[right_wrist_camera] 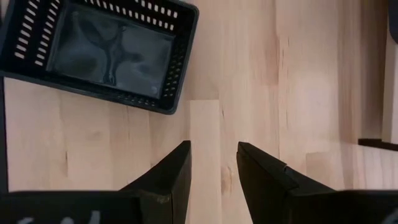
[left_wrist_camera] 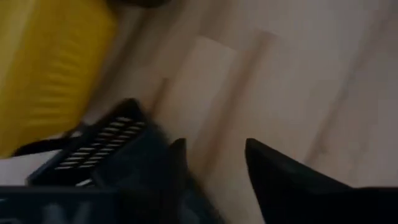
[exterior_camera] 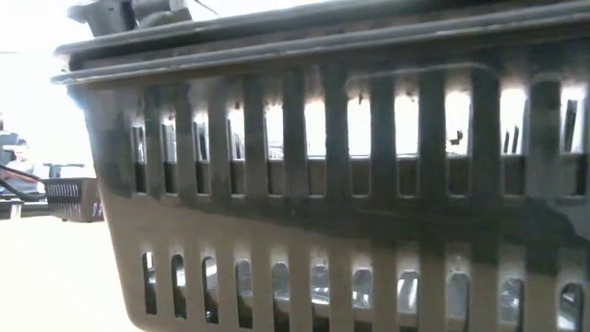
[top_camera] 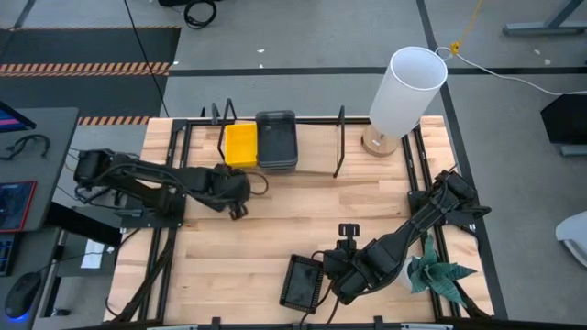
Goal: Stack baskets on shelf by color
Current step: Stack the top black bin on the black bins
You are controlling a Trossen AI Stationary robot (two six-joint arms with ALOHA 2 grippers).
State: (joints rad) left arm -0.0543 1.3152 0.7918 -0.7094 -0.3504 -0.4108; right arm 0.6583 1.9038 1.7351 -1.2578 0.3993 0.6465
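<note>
Robotics lab or test workshop, not home. Grey hard floor (top_camera: 303, 55) around wooden counter (top_camera: 303, 220), black-and-orange hazard-striped mat (top_camera: 87, 68) at one side. Loose cables on floor, yellow cord (top_camera: 470, 23) trailing off. Side desk (top_camera: 37, 211) beside counter carries mouse (top_camera: 20, 295), cables, probably screen edge, though only corner shows. Two dark arms fixed at counter edges. White lamp (top_camera: 404, 92) and small potted plant (top_camera: 436, 273) on counter look like staged props.
</note>
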